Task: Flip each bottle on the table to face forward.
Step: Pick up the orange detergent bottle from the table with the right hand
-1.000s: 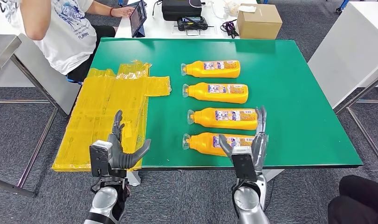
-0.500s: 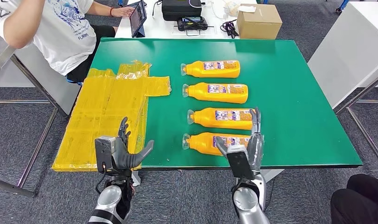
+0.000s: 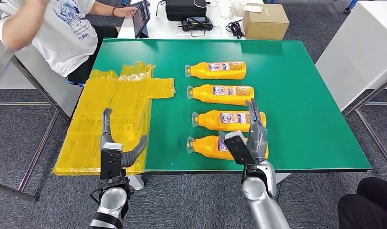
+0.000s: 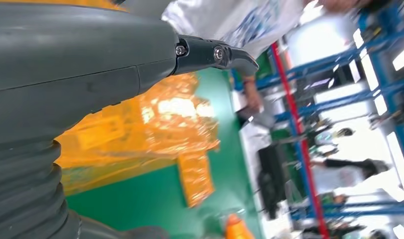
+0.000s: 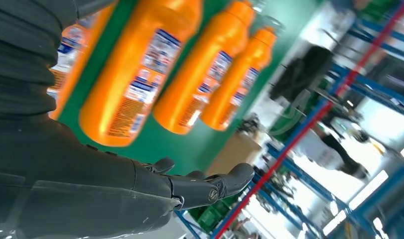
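Nearest bottle (image 3: 206,145) half behind right hand (image 3: 248,138)

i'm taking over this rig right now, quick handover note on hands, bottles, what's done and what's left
Left hand: open, holding nothing, raised over the yellow plastic sheet at the table's near left edge.
Right hand: open, holding nothing, raised in front of the nearest bottle, fingers reaching up across the second bottle.
Third bottle and farthest bottle complete the column. All four lie on their sides on the green table, caps to the robot's left, labels up.
Done: no flip that I can confirm.
Left: start with the nearest bottle, then work outward.
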Available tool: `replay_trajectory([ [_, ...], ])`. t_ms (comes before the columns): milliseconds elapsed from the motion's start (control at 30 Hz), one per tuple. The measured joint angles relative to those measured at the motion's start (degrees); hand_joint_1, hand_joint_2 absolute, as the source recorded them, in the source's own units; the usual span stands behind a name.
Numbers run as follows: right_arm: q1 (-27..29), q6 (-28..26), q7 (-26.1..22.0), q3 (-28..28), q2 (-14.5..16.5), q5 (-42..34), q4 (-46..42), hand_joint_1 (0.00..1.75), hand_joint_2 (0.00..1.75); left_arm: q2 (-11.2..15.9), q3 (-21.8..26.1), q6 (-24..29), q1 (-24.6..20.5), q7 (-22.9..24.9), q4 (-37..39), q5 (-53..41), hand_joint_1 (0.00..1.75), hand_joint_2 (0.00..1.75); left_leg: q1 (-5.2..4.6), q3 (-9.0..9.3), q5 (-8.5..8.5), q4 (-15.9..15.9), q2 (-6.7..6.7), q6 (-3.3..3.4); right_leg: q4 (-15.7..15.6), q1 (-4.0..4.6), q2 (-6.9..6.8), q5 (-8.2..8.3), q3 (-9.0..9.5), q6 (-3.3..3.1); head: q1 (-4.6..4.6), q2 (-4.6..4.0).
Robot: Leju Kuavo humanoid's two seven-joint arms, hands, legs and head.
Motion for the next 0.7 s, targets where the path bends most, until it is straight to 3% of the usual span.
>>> replay_trajectory([
  [167,-0.8,0.4,0.3,0.9,0.4,1.1,-0.3,0.00,1.75,-0.1,-0.9,1.5,-0.1,-1.4,-2.5,2.3,0.00,1.75,0.00,0.00,0.00,0.0,0.01,0.00,0.0,-0.01,0.00,0.00,0.01,0.00,0.01,0.00],
  [367,-5.6,11.5,7.1,3.4,-2.0,3.5,5.3,0.00,1.75,0.0,-1.0,1.1,0.0,-1.0,-2.9,2.4,0.00,1.75,-0.03,0.01,0.03,0.0,-0.02,0.04,0.0,-0.04,-0.01,0.04,0.05,0.04,0.01,0.00],
  [500,-8.8,16.6,9.1,5.3,-3.7,3.6,9.8,0.00,1.75,0.1,-1.0,0.9,0.1,-0.9,-2.7,2.2,0.00,1.75,-0.05,0.00,0.04,0.0,-0.04,0.06,0.0,-0.05,-0.01,0.05,0.04,0.06,0.01,0.00],
  [700,-10.6,17.5,9.5,6.8,-5.0,3.5,12.8,0.00,1.75,0.2,-1.0,0.8,0.2,-0.8,-2.6,2.1,0.00,1.75,-0.04,-0.02,0.03,0.0,-0.05,0.05,0.0,-0.04,-0.01,0.04,0.01,0.07,0.01,0.00],
])
